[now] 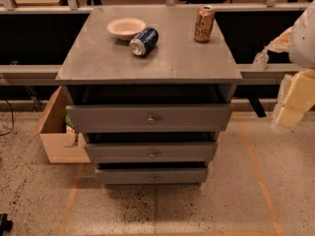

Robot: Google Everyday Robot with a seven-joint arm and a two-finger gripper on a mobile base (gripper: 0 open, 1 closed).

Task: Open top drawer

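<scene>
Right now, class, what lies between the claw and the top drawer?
In the camera view, floor with an orange tape line, a grey rail and a black strut separate the claw, at the right edge, from the top drawer.

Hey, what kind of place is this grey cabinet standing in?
Probably a robot test space, maybe a lab: taped orange lines on the speckled floor, a lone grey cabinet, a cardboard box beside it. The gripper hangs at the right edge, apart from the top drawer.

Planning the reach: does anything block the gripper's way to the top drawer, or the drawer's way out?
Nothing visible does. The gripper hangs at the right edge, right of the cabinet; only floor lies before the top drawer.
</scene>
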